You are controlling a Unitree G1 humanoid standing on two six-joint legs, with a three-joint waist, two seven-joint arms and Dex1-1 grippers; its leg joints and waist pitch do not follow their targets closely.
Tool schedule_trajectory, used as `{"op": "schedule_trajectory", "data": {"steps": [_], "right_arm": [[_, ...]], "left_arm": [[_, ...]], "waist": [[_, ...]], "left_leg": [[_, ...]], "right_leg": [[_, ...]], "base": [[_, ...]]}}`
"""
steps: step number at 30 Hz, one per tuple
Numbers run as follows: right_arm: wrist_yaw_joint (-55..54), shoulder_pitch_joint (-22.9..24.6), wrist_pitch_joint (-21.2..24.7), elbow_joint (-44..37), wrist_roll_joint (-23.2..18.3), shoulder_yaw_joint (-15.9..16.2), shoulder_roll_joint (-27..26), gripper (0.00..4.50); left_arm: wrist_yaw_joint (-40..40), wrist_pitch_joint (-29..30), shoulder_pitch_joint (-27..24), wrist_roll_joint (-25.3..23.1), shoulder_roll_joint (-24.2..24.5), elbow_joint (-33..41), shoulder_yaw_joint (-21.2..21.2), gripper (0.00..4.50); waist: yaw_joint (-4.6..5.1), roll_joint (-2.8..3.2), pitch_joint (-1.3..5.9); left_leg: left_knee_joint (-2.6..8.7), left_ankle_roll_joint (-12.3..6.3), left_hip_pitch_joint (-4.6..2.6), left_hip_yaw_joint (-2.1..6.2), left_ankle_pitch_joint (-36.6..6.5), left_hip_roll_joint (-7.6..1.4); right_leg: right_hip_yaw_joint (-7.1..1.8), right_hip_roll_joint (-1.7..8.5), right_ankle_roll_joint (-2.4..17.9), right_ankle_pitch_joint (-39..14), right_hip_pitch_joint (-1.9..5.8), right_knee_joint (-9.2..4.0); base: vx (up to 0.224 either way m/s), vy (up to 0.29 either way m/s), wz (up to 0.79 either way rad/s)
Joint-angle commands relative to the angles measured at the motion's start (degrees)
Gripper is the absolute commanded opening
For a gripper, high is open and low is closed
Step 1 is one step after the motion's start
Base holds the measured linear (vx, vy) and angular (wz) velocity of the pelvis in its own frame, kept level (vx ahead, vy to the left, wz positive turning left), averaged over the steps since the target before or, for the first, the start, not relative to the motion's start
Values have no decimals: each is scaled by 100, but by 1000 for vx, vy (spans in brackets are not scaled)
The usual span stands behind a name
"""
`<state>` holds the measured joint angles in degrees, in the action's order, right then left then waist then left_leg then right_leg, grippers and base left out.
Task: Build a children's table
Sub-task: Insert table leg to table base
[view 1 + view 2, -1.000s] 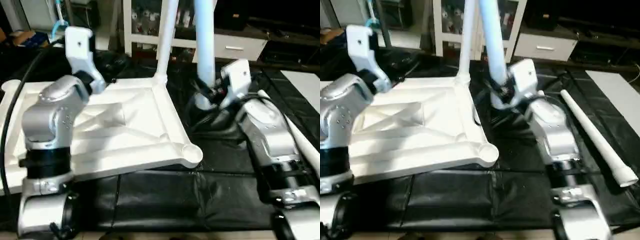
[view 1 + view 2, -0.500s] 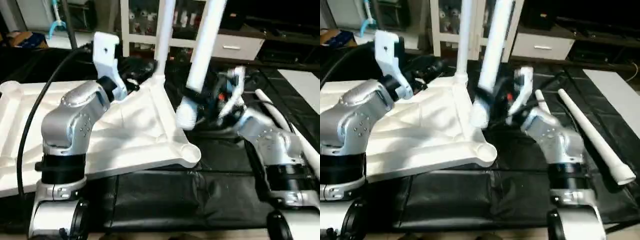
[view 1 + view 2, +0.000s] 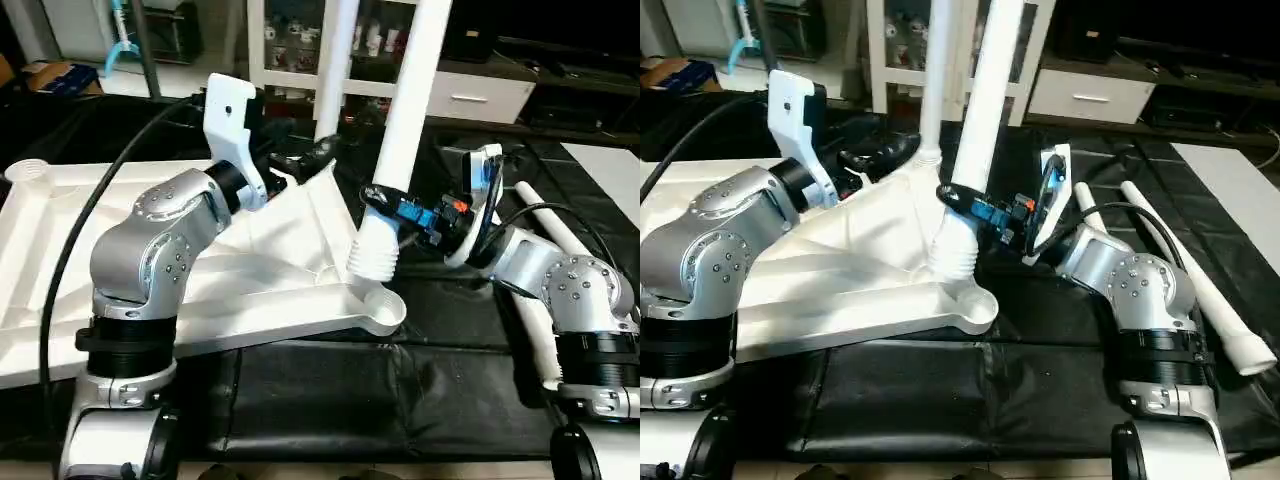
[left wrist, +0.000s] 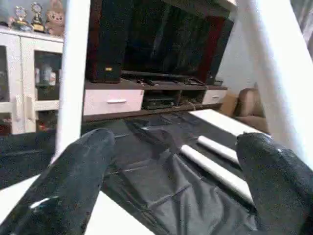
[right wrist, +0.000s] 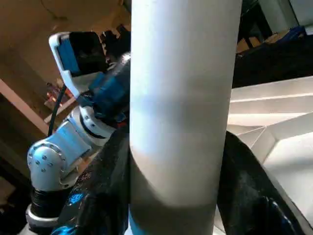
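No brand, label or writing can be read on any part.

The table top (image 3: 250, 270) is white moulded plastic lying underside up, with raised diagonal ribs and round sockets at its corners. It rests on a black sheet (image 3: 380, 380), tilted, in front of and below both pincers.

Four white tubular legs can be counted. One leg (image 3: 931, 70) stands upright in the far corner socket, just beyond the left pincer. A second leg (image 3: 400, 130) is clamped near its lower end between the black fingers of the right pincer (image 3: 392, 208); it leans slightly, and its ribbed threaded end hangs just above the near right corner socket (image 3: 383, 303), below that pincer. Two more legs (image 3: 1185, 275) lie side by side on the black sheet, out to the right of the right pincer.

The left pincer (image 3: 305, 160) stands wide open with nothing between its fingers (image 4: 73, 181), close to the base of the standing leg.
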<state>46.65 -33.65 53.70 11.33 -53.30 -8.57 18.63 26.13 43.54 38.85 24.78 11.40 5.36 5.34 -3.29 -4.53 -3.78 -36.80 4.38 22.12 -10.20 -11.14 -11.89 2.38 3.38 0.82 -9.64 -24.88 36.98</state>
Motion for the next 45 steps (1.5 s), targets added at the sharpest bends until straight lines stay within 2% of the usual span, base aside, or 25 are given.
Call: {"op": "schedule_trajectory", "data": {"steps": [1, 2, 3, 5, 6, 9, 11, 12, 13, 16, 18, 24, 27, 29, 30, 32, 33, 34, 36, 37, 38, 40, 43, 44, 45], "right_arm": [[19, 15, 9, -213, 76, -28, 88, 186], [-62, 37, -145, -318, 320, 124, 121, 186], [-81, 41, -179, -335, 374, 156, 129, 186], [-202, 178, -931, -650, 1245, 742, 307, 186], [-232, 211, -1064, -717, 1387, 831, 326, 186], [-241, 421, -1872, -1191, 2343, 1559, 588, 186], [-213, 528, -2270, -1411, 2774, 1846, 673, 186], [-225, 534, -2342, -1433, 2851, 1887, 688, 186], [-227, 537, -2349, -1444, 2860, 1897, 691, 186], [-222, 536, -2413, -1465, 2984, 1991, 741, 186], [-189, 573, -2628, -1456, 3269, 2184, 825, 186], [-167, 636, -2830, -1394, 3479, 2271, 843, 186], [-141, 646, -2873, -1374, 3534, 2291, 816, 186], [-464, 529, -2843, -1232, 3463, 2005, 590, 186], [-464, 529, -2843, -1232, 3463, 2005, 590, 186], [-955, 277, -2841, -936, 3235, 1466, 305, 186], [-955, 277, -2841, -936, 3235, 1466, 305, 186], [-1097, 165, -2775, -818, 3059, 1205, 238, 186], [-1053, 160, -2718, -784, 2965, 1117, 274, 186], [-996, 180, -2710, -774, 2954, 1103, 296, 186], [-769, 340, -2844, -777, 3176, 1312, 483, 186], [-707, 402, -2896, -780, 3268, 1404, 545, 186], [-649, 564, -2867, -930, 3403, 1611, 526, 186], [-630, 576, -2872, -953, 3439, 1665, 530, 186], [-599, 590, -2858, -984, 3481, 1754, 526, 186]], "left_arm": [[33, 124, 96, 109, -37, 106, 4, 450], [9, 127, 107, 105, -50, 113, -25, 450], [4, 126, 109, 103, -53, 113, -31, 450], [-70, 183, 185, 231, -187, 104, 62, 450], [-84, 222, 205, 289, -223, 106, 102, 450], [-260, 691, 343, 763, -463, 80, 451, 450], [-489, 1028, 464, 1173, -627, -3, 764, 450], [-531, 1071, 501, 1263, -656, -39, 846, 450], [-537, 1090, 519, 1315, -663, -54, 882, 450], [-547, 1143, 578, 1491, -682, -100, 1013, 450], [-513, 1173, 615, 1531, -667, -86, 1060, 450], [-473, 1256, 591, 1635, -646, 37, 1057, 450], [-454, 1121, 529, 1467, -561, 93, 920, 450], [-470, 1154, 516, 1575, -568, 104, 949, 450], [-470, 1154, 516, 1575, -568, 104, 949, 450], [-481, 1193, 447, 1492, -484, 78, 890, 450], [-481, 1193, 447, 1492, -484, 78, 890, 450], [-419, 1079, 355, 1232, -330, 45, 711, 450], [-301, 889, 210, 889, -94, 25, 425, 450], [-258, 798, 141, 749, 21, 17, 290, 450], [-142, 655, 91, 845, -12, 110, 347, 450], [-143, 681, 124, 1007, -103, 163, 462, 450], [-309, 1213, 404, 1980, -582, 389, 999, 450], [-309, 1213, 418, 1994, -596, 399, 995, 450], [-290, 1211, 424, 2021, -605, 400, 964, 450]], "waist": [[-12, -10, 461], [-17, -11, 461], [-19, 24, 460], [-35, 10, 460], [-30, 11, 459], [-25, -7, 455], [-13, 2, 447], [-8, -6, 445], [-7, 36, 442], [21, 28, 446], [35, 15, 443], [25, 10, 447], [32, 18, 444], [42, 20, 442], [43, 22, 441], [68, 27, 443], [68, 27, 443], [66, 29, 443], [60, 48, 439], [56, 49, 436], [54, 46, 440], [49, 46, 455], [40, 14, 470], [38, 44, 459], [45, 32, 454]], "left_leg": [[416, 68, -74, -4, -607, -68], [419, 72, -75, 0, -601, -74], [423, 98, -65, 7, -571, -73], [418, 182, -71, 7, -554, -83], [420, 182, -77, 2, -571, -77], [419, 206, -67, 5, -625, -71], [405, 235, -54, 0, -735, -50], [407, 189, -51, 0, -762, -44], [412, 146, -58, 11, -819, -44], [411, 75, -57, 15, -904, -44], [414, 56, -67, 25, -941, -58], [411, 28, -61, 18, -866, -61], [419, 4, -60, 24, -864, -68], [422, 21, -74, 21, -917, -71], [421, 32, -73, 19, -927, -67], [430, 67, -70, 23, -945, -63], [430, 67, -70, 23, -945, -63], [431, 90, -99, 22, -1001, -65], [435, 114, -107, 19, -1026, -68], [448, 110, -85, 29, -992, -71], [448, 135, -72, 26, -923, -68], [436, 135, -68, 16, -778, -64], [411, 112, -54, 6, -713, -58], [418, 82, -57, 13, -754, -66], [420, 71, -56, 15, -798, -67]], "right_leg": [[-189, 326, 798, -1524, 353, -500], [-187, 326, 783, -1530, 350, -498], [-187, 324, 756, -1491, 354, -502], [-187, 338, 722, -1464, 354, -498], [-192, 337, 736, -1462, 348, -499], [-195, 326, 725, -1461, 355, -492], [-197, 316, 729, -1517, 363, -490], [-196, 310, 724, -1546, 365, -504], [-193, 302, 693, -1612, 357, -509], [-184, 286, 647, -1657, 350, -528], [-178, 286, 627, -1670, 348, -534], [-191, 287, 695, -1503, 350, -506], [-190, 288, 730, -1424, 358, -498], [-193, 290, 748, -1457, 346, -502], [-195, 292, 751, -1469, 343, -505], [-189, 285, 759, -1471, 335, -491], [-189, 285, 759, -1471, 335, -491], [-187, 281, 709, -1550, 317, -509], [-194, 272, 625, -1589, 318, -503], [-195, 277, 581, -1545, 337, -502], [-196, 281, 576, -1464, 362, -494], [-201, 288, 712, -1170, 377, -476], [-204, 304, 917, -1002, 390, -445], [-198, 301, 965, -1010, 378, -448], [-192, 294, 949, -1070, 377, -454]], "base": [[0, 0, 0], [0, 0, 0], [0, 0, 0], [0, 0, 0], [0, 0, 0], [0, 0, 0], [0, 0, 0], [0, 0, 0], [0, 0, 0], [0, 0, 0], [0, 0, 0], [0, 0, 0], [0, 0, 0], [0, 0, 0], [0, 0, 0], [0, 0, 0], [0, 0, 0], [0, 0, 0], [0, 0, 0], [0, 0, 0], [0, 0, 0], [0, 0, 0], [0, 0, 0], [0, 0, 0], [0, 0, 0]]}}
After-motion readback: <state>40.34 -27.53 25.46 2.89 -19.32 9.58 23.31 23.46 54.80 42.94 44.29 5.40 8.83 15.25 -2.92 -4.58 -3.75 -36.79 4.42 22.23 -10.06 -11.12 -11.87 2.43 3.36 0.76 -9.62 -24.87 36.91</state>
